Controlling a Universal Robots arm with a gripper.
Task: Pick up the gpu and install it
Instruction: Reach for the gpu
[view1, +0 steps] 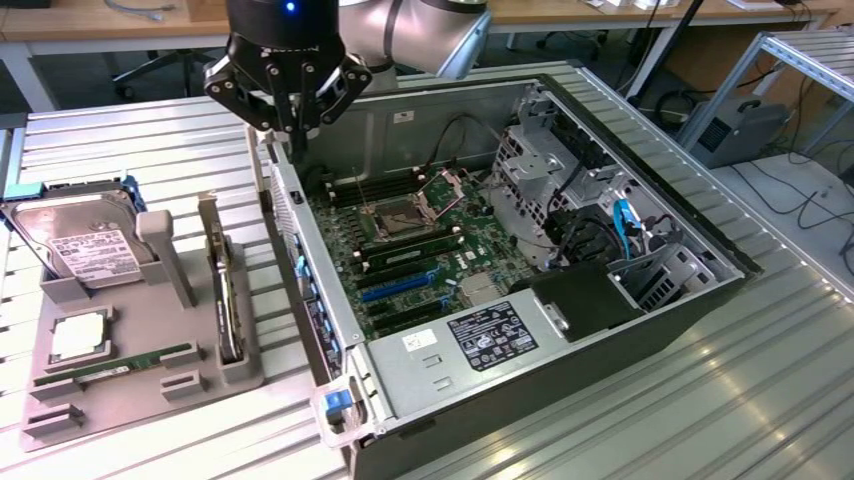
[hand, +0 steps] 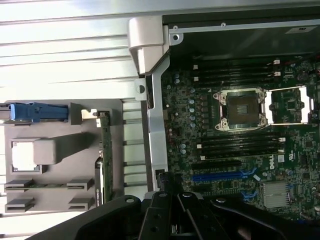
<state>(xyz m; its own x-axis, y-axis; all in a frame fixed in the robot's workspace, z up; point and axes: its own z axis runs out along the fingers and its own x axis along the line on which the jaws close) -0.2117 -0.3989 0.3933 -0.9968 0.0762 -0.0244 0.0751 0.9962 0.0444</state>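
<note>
Poised above the rear wall of the open PC case (view1: 310, 262), gripper (view1: 287, 128) pressed together, pinching nothing. Well apart from the gpu (view1: 227, 292), upright on edge in the grey holder tray (view1: 134, 402) at the exterior view's left, near the hard drive (view1: 80, 245)

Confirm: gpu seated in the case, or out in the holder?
Out. The gpu stands on edge in the gray holder beside the case; the blue motherboard slots are bare.
</note>
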